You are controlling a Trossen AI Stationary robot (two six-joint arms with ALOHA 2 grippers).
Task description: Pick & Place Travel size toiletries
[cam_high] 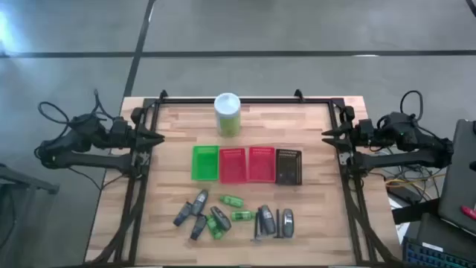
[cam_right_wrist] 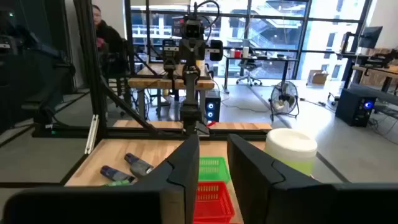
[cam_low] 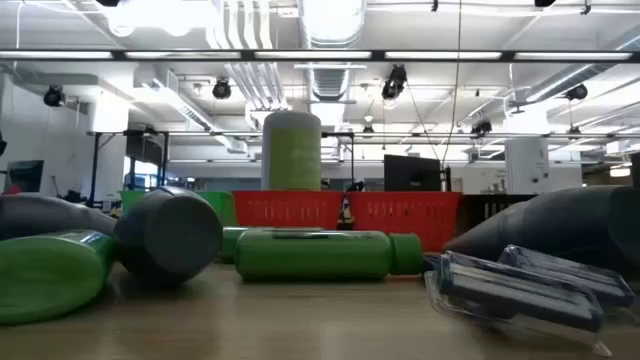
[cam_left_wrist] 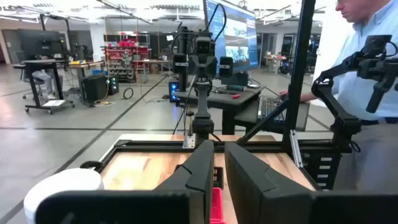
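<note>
**Table inventory: toiletries loose, both arms parked**

Wooden table [cam_high: 171, 149] with black frame rails. Far centre: tall green canister [cam_high: 227, 114] with white lid. Mid-table: a row of four small slotted baskets [cam_high: 247, 164], green, red, red, black, side by side. Near edge: travel toiletries [cam_high: 234, 218] scattered loose, grey tubes, green mini bottles and dark sticks, some touching. Left gripper [cam_high: 160, 138] at the left rail, fingers closed, empty. Right gripper [cam_high: 326, 135] at the right rail, fingers nearly together, holding nothing.
</note>
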